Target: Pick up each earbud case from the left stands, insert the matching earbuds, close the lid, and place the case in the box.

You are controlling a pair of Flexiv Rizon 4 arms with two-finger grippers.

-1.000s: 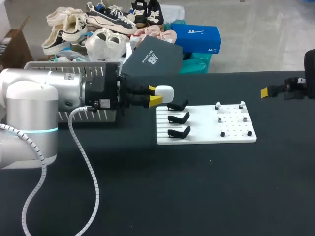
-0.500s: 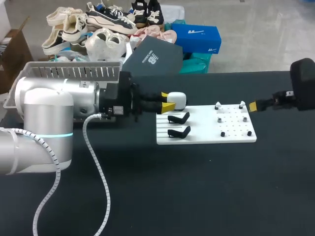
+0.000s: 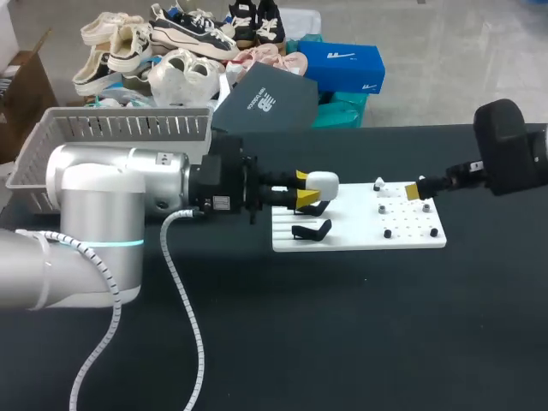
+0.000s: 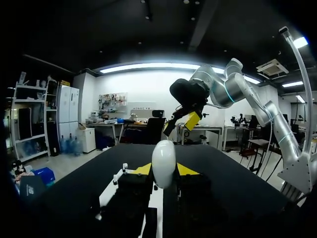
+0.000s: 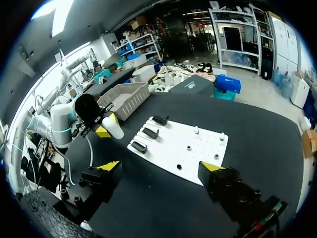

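— Where's the earbud case [image 3: 322, 182]?
— Clamped between the left fingers [image 3: 300, 178], held above the white board's [image 3: 411, 240] left edge. The right fingers [image 5: 110, 166] are spread apart — near its right edge.

Head view: bright, even light from overhead. Matte black tabletop [image 3: 342, 325] soaks it up; hardly a shadow reads on it. Flat white plastic board [image 3: 360, 237] is the brightest patch, no glare. Silver left arm [image 3: 94, 193] carries soft highlights along its top. Left wrist view: dim foreground, white oval earbud case [image 4: 163, 163] lit from above.
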